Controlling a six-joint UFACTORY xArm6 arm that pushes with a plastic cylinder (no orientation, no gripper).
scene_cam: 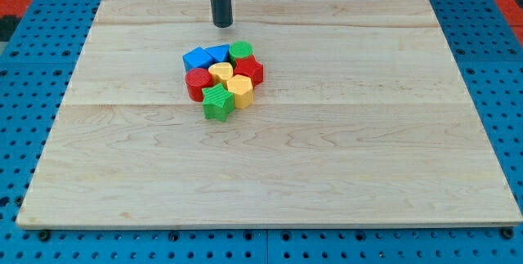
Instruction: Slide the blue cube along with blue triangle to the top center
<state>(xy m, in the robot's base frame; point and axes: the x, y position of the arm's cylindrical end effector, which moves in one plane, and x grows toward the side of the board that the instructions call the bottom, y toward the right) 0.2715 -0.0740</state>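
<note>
Eight blocks cluster mid-desk (368, 174). Blue cube (196, 59) touches blue triangle (218, 53) at the cluster's top-left. My tip (222, 24) stands just above them, apart. Dark rod-like pusher fitted.

Blue cube (196, 59): a solid blue block lying flat on the desk (368, 158), a little left of centre and nearer the top edge than the bottom, at the upper left of a tight cluster of blocks. Blue triangle (218, 53): same blue, a wedge-like piece lying flat, touching the cube on its right side and sitting slightly closer to the desk's top edge.
</note>
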